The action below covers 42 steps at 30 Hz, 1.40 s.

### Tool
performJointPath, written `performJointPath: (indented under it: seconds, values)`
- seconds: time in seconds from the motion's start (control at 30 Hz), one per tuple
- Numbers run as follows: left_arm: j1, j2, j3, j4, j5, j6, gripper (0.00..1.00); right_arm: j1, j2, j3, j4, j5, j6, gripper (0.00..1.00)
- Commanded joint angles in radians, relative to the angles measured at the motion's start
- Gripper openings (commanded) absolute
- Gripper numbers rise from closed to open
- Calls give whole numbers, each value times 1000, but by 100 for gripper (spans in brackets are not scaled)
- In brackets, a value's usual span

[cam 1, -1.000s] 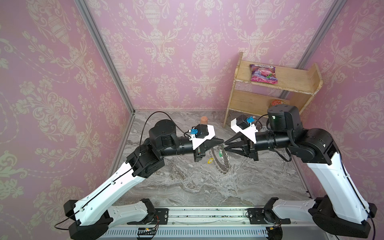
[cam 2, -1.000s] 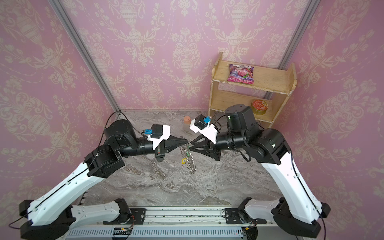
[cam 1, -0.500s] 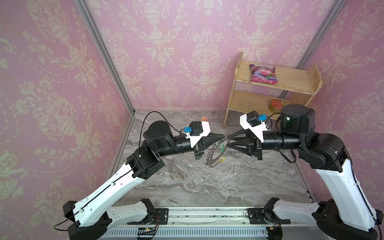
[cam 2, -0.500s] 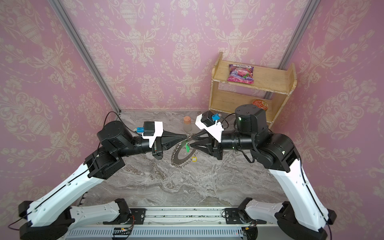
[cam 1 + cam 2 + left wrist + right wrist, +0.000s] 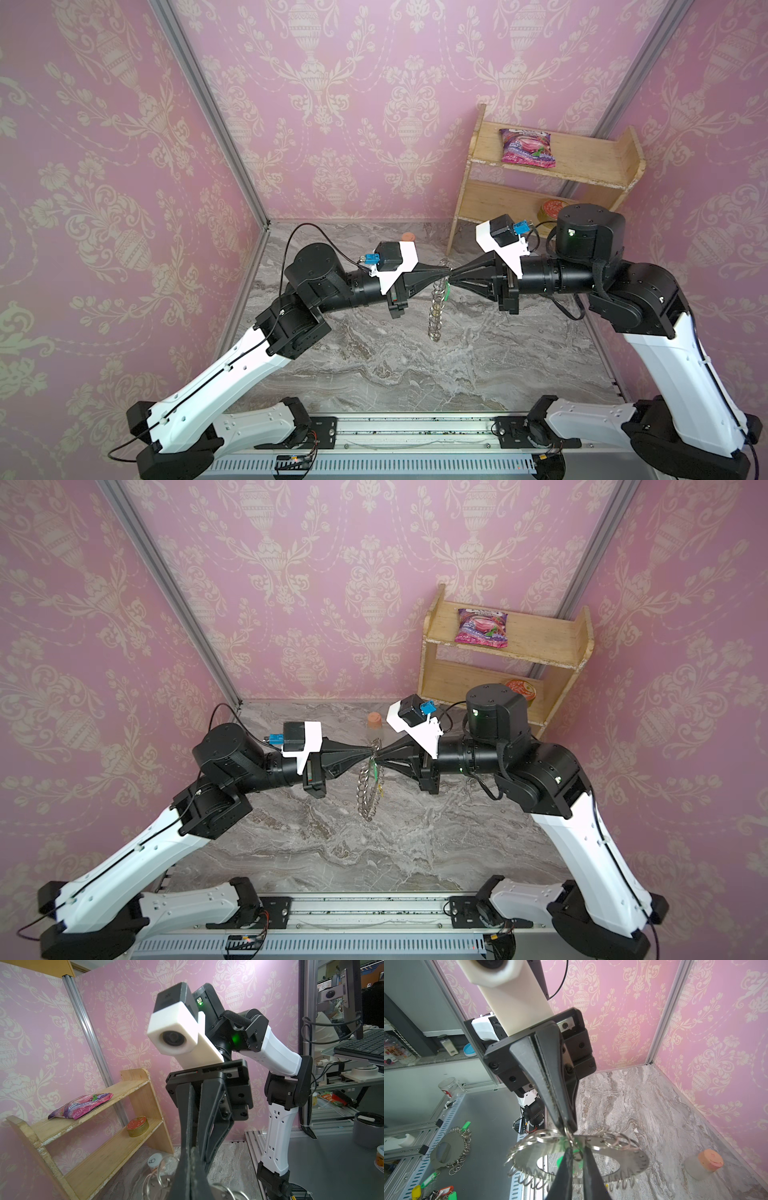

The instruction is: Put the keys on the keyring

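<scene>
Pink damask-papered walls point(image 5: 374, 104) close round a grey marbled tabletop point(image 5: 457, 374); a small wooden shelf point(image 5: 590, 162) stands in the far right corner.

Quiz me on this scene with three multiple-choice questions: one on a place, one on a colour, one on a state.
1. Where does the pink snack bag lie? A) upper board of the shelf B) its lower board C) the table
2. What colour is the key tag hanging on the keyring? A) blue B) black C) green
3. How is the keyring? A) flat on the table B) raised between the left gripper and right gripper C) leaning on the shelf
Answers: 1 A: it rests on the upper board. 2 C: green shows beside the right gripper's tip. 3 B: it hangs from the tips, clear of the table.
</scene>
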Motion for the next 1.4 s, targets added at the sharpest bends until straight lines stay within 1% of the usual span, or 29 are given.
performJointPath:
  seconds: [0.0, 0.1, 0.3, 0.47, 0.57, 0.63, 0.67, 0.77, 1.1, 1.37]
  values:
    - [-9, -24, -11, 71, -3, -19, 0, 3, 2, -15, 19, -33, 20, 5]
    - [-9, -26, -16, 77, -14, -11, 0, 3, -3, -30, 30, -39, 25, 0]
    - [-9, -26, -26, 107, -38, -4, 0, 2, -11, -69, 72, -88, 56, 0]
    - [-9, -23, -31, 120, -41, -6, 0, 4, -8, -87, 92, -106, 72, 0]
    - [-9, -26, -33, 121, -47, -3, 0, 4, -13, -88, 71, -73, 59, 9]
    - [-9, -31, -37, 124, -49, -3, 0, 4, -24, -95, 63, -49, 52, 20]
    - [-9, -32, -39, 126, -52, -3, 0, 4, -33, -102, 63, -40, 53, 24]
    - [-9, -34, -42, 127, -55, -3, 0, 4, -52, -123, 77, -37, 66, 29]
    - [-9, -35, -48, 138, -55, -12, 0, 4, -80, -171, 162, -64, 114, 40]
    - [-9, -38, -42, 142, -52, -21, 0, 4, -61, -195, 195, -58, 129, 41]
